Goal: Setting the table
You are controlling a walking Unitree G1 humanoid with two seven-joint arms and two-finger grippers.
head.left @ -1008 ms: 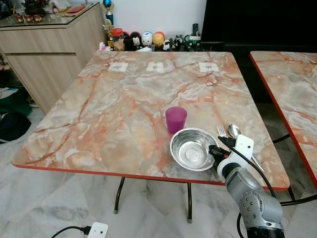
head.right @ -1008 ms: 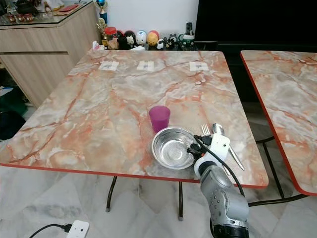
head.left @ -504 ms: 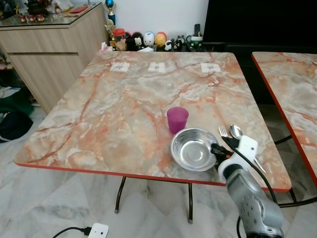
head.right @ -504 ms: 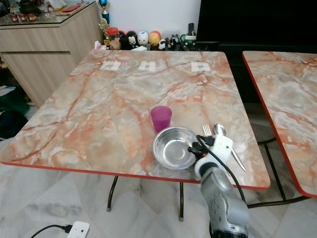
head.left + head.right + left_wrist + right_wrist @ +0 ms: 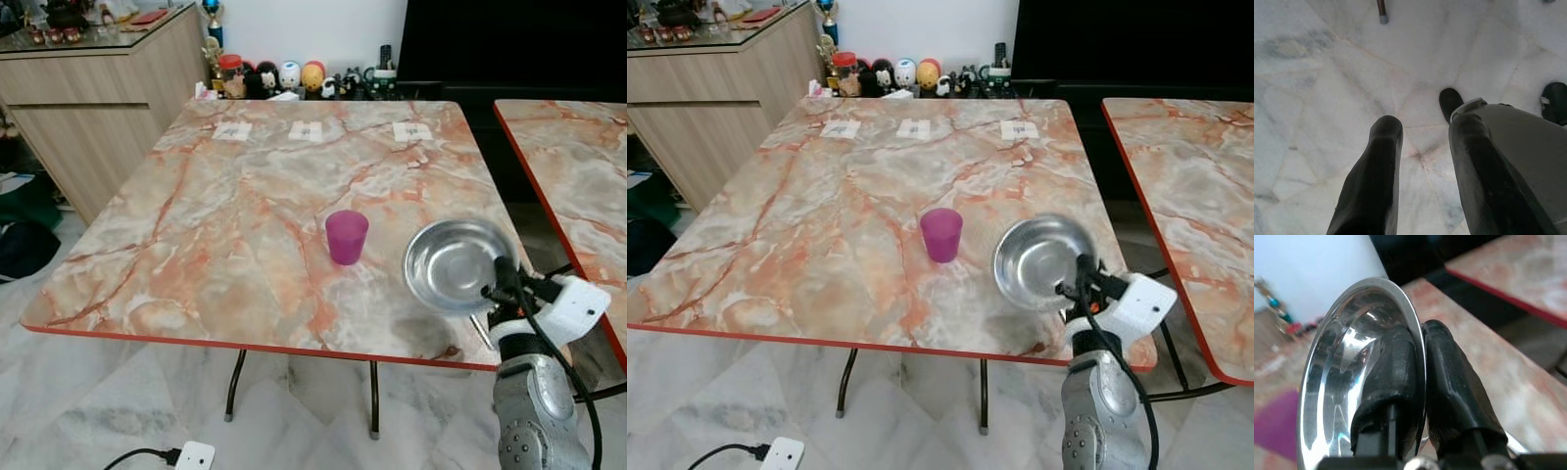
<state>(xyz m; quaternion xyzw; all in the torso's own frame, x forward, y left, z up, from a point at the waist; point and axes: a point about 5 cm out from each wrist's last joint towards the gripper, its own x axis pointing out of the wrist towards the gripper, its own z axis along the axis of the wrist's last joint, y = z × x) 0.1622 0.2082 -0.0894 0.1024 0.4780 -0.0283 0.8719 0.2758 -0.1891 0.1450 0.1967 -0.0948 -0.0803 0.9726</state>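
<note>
A steel bowl [image 5: 454, 262] hangs tilted above the near right corner of the marble table [image 5: 225, 225], its inside facing me. My right gripper [image 5: 502, 284] is shut on its rim, one finger inside and one outside, as the right wrist view confirms for the gripper [image 5: 1420, 340] and the bowl [image 5: 1337, 382]. A purple cup [image 5: 347, 236] stands upright on the table, left of the bowl. My left gripper [image 5: 1422, 137] hangs open over the marble floor, nothing between its fingers.
A second marble table [image 5: 578, 166] stands close on the right with a narrow gap between. A wooden cabinet [image 5: 88, 108] is at the left, figurines [image 5: 284, 78] line the far edge, and part of my left gripper shows above the floor.
My right gripper has lifted the bowl off the table and carried it to the right, tilting it up. The fork and spoon that lay beside it are now hidden behind it.
</note>
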